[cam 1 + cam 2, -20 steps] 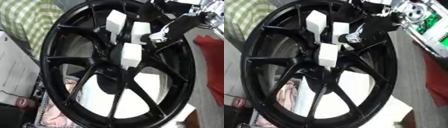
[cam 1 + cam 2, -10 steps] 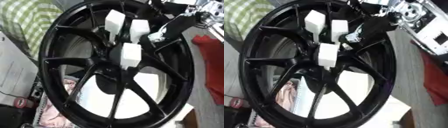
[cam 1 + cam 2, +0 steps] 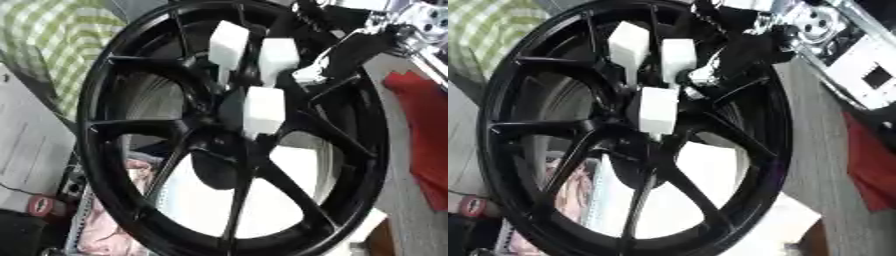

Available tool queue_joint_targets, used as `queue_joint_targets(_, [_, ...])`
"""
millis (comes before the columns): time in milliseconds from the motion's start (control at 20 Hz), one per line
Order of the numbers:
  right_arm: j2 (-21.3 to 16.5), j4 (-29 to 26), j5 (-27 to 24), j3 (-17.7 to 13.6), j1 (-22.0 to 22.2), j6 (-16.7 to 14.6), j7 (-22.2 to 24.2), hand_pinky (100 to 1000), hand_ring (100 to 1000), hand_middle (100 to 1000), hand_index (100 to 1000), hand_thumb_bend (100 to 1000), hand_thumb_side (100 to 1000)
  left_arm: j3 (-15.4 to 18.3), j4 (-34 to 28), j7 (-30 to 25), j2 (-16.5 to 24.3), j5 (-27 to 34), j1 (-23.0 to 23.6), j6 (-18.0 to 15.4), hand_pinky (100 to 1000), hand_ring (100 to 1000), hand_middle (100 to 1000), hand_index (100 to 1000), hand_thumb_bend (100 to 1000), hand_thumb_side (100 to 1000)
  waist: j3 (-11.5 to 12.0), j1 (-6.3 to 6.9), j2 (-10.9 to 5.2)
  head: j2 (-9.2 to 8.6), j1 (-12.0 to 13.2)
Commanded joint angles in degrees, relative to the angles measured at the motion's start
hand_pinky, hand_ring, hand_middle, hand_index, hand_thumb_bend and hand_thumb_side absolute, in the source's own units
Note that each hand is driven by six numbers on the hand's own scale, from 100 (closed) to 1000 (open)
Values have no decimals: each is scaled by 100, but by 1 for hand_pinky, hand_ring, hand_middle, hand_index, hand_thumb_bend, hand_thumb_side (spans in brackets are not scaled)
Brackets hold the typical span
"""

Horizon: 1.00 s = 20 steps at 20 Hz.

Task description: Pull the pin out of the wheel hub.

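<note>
The large black spoked alloy wheel hub [image 3: 219, 145] carries 3 white block-shaped pins [image 3: 264, 111] clustered at its centre, light and rigid by the look, best taken by their sides, while the right hand [image 3: 741, 52] reaches in, finger state unclear.

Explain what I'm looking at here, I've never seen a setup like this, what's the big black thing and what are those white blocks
Both pictures come from the two eyes of one camera in a humanoid robot's head, so they show nearly the same scene. The big black thing is a car wheel with spokes. Three white blocks stick out around its hub; these seem to be the pins the robot should pull. The black and silver arm entering at the upper right is the robot's right arm, and its right hand reaches to the rightmost block. Whether its fingers grip that block is unclear. The left hand is not visible. A red cloth lies on the right.
</note>
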Motion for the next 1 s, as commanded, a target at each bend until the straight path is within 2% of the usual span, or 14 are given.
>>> queue_joint_targets(50, [-69,15,-119,-61,-97,44,-13,872,830,638,737,468,132,64,-127,-13,45,12,-69,0,740,689,687,808,100,889,9,41,-82,-2,-6])
queue_joint_targets(300, [-51,45,-209,-58,-108,60,0,871,820,619,721,441,100,67,-126,-19,35,12,-65,7,740,689,686,808,100,891,16,33,-77,2,-3])
queue_joint_targets(550, [-35,30,-356,-69,-124,76,-29,870,807,580,690,353,100,72,-124,-22,29,9,-63,14,741,690,686,808,100,891,16,32,-72,-6,1])
queue_joint_targets(1000, [-13,-18,-620,-79,-145,115,-161,866,790,522,645,273,100,86,-122,-20,18,31,-56,15,744,691,686,809,100,893,12,36,-75,-22,-6])
